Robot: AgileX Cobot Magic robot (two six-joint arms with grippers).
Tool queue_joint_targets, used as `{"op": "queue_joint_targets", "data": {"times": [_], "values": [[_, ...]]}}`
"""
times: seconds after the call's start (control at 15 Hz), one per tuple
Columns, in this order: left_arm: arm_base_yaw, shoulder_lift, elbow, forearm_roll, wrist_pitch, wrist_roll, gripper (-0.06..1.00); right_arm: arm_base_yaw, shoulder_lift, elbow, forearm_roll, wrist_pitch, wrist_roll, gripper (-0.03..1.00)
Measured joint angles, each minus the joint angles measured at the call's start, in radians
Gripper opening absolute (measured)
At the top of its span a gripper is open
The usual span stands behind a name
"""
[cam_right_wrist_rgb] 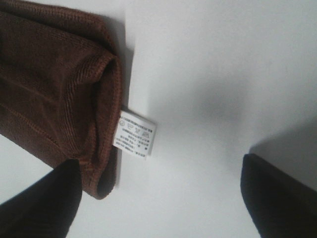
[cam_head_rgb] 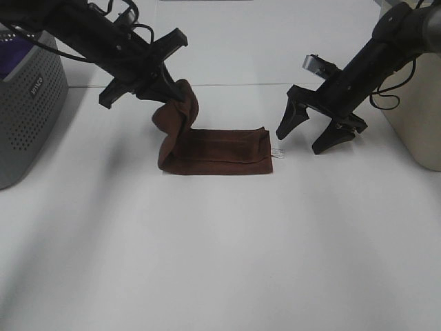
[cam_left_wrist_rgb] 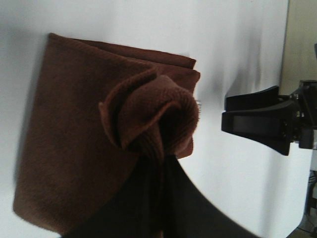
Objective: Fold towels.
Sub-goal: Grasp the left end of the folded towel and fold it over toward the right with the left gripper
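A dark reddish-brown towel (cam_head_rgb: 220, 148) lies folded into a strip on the white table. My left gripper (cam_head_rgb: 176, 93) is shut on the towel's left end and holds it bunched up above the rest; the bunched end fills the left wrist view (cam_left_wrist_rgb: 153, 116). My right gripper (cam_head_rgb: 310, 136) is open and empty, just right of the towel's right end. The right wrist view shows that folded end (cam_right_wrist_rgb: 59, 89) and its small white tag (cam_right_wrist_rgb: 133, 134), with the fingertips (cam_right_wrist_rgb: 44, 203) on either side.
A grey perforated basket (cam_head_rgb: 27, 103) stands at the left edge. A beige container (cam_head_rgb: 417, 110) stands at the right edge. The white table (cam_head_rgb: 220, 262) stretches bare toward the front.
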Motion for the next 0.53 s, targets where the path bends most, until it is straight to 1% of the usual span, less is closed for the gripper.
{"op": "queue_joint_targets", "data": {"times": [0.13,0.27,0.33,0.4,0.47,0.53], "values": [[-0.038,0.042,-0.023,-0.042,-0.04,0.003,0.04,0.0,0.0,0.0,0.0,0.0,0.003,0.82],[-0.081,0.085,-0.046,-0.055,-0.092,0.003,0.04,0.0,0.0,0.0,0.001,0.0,0.005,0.82],[-0.081,0.085,-0.046,-0.055,-0.092,0.003,0.04,0.0,0.0,0.0,0.001,0.0,0.005,0.82],[-0.115,0.124,-0.058,-0.09,-0.138,-0.003,0.07,0.0,0.0,0.0,0.001,0.0,0.005,0.82],[-0.126,0.138,-0.06,-0.104,-0.167,-0.008,0.12,0.0,0.0,0.0,0.001,0.0,0.005,0.82],[-0.126,0.138,-0.06,-0.104,-0.167,-0.008,0.12,0.0,0.0,0.0,0.001,0.0,0.005,0.82]]}}
